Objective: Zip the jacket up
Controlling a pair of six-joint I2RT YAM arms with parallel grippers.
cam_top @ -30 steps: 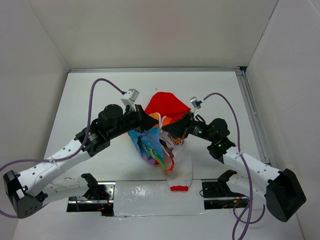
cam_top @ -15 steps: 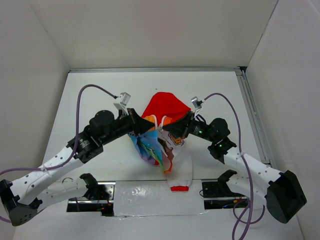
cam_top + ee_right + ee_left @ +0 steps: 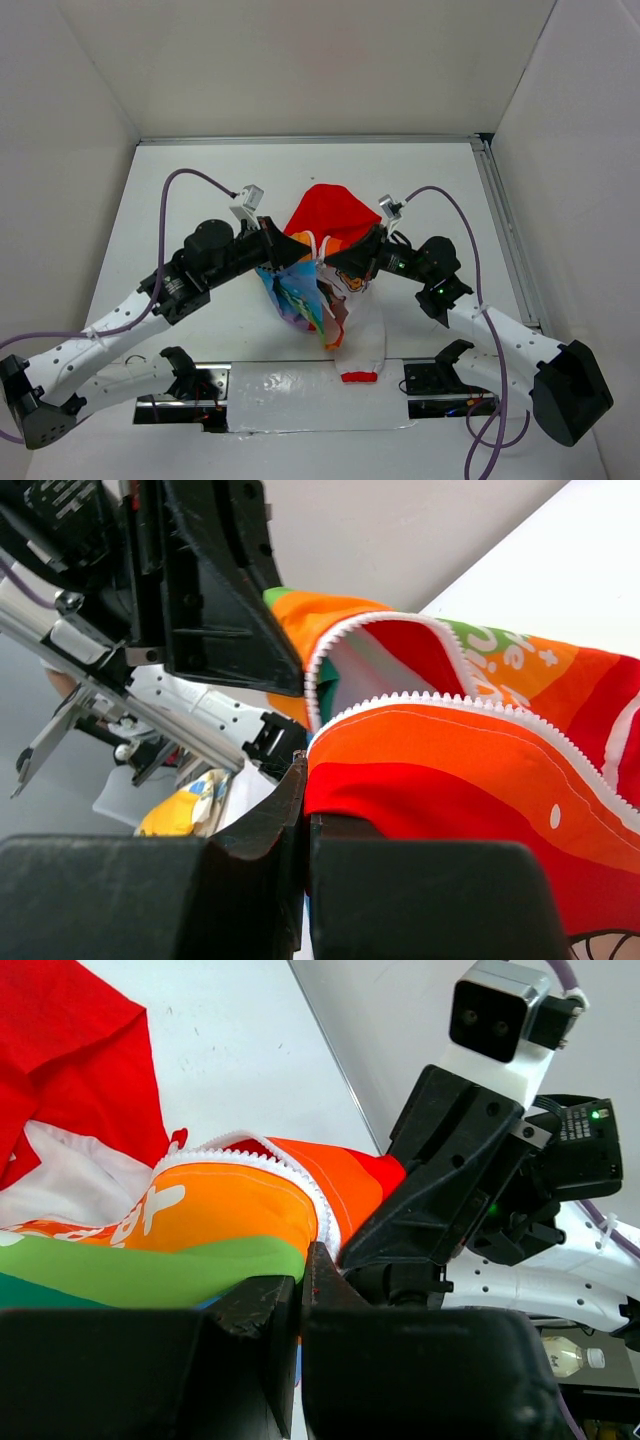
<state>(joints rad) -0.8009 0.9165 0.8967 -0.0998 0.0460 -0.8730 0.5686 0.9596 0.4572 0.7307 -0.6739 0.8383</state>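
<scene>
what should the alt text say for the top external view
Two robot arms meet over a white table, the left tool and right tool each clamped on the upper edge of a small rainbow-striped jacket bunched between them. Its red hood lies on the far side, and its white lining spreads toward the arms' bases.

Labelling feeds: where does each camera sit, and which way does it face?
Top external: above, behind the bases, looking down at the table; both arms, left gripper and right gripper pinching the jacket.
Left wrist: over its own shut fingers, facing the right arm.
Right wrist: over its fingers, facing the left arm.
Both wrist views share the zipper.
</scene>
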